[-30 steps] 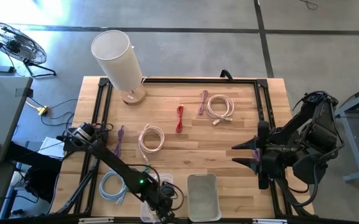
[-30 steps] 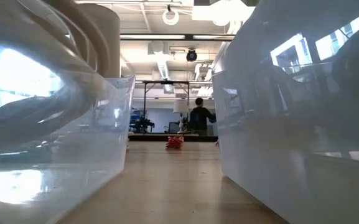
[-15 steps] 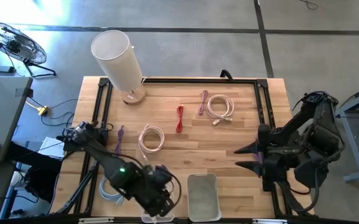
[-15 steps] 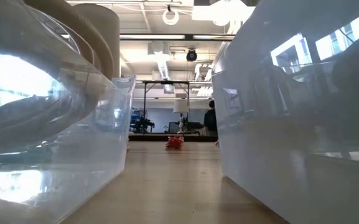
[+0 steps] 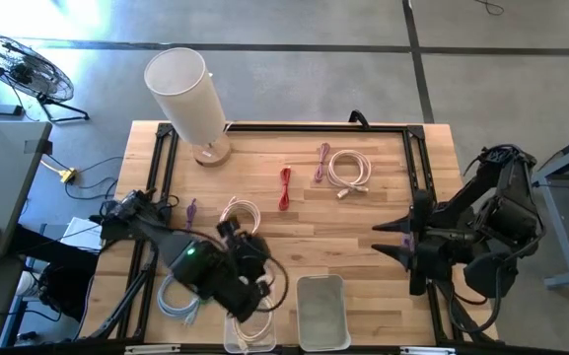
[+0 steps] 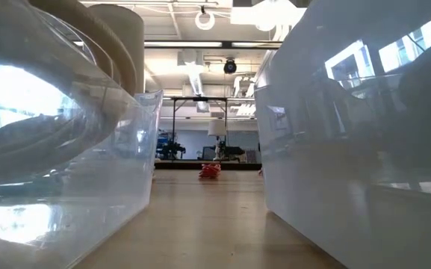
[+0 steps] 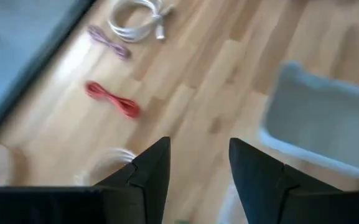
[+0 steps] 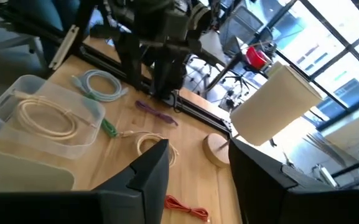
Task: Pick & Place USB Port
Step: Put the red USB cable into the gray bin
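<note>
— Beyond the light wooden table (image 5: 363, 222), far left?
— Black wire-caged floor fan (image 5: 23, 64), on grey concrete.
— And on the planks?
— Tall white cylindrical lamp (image 5: 187, 94), round wooden base, beside black metal frame (image 5: 294, 127).

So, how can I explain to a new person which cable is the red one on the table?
Start at the tall white lamp at the table's far left corner, then look right toward the middle of the table. The red cable lies there as a short, straight bundle. Its neighbours are purple or white, and the white ones are coiled.

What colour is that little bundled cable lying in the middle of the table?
The cable is red, a small tied bundle. It shows best in the high view.
</note>
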Robot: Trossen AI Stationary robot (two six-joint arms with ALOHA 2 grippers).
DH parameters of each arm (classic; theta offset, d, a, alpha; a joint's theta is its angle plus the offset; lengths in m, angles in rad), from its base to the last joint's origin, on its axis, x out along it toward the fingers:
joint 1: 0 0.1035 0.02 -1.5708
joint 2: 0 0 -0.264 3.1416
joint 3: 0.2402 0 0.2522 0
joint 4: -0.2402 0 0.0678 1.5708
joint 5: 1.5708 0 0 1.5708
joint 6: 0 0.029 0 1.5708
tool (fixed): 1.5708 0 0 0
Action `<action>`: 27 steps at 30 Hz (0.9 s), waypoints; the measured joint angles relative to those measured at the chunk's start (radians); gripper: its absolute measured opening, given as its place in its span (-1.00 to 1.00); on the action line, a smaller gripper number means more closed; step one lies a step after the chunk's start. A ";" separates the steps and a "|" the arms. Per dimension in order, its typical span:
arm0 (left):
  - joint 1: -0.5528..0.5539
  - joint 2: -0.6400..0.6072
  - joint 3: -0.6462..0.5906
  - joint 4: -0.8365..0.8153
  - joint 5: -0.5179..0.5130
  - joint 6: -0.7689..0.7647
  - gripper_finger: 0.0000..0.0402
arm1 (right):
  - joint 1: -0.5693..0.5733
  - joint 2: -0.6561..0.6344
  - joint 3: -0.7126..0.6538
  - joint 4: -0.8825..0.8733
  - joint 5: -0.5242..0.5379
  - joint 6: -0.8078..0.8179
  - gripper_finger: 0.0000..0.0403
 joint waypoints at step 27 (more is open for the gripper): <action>0.660 0.010 -0.081 0.000 0.435 0.695 -0.15 | 0.000 0.000 0.000 -0.096 0.091 0.397 -0.22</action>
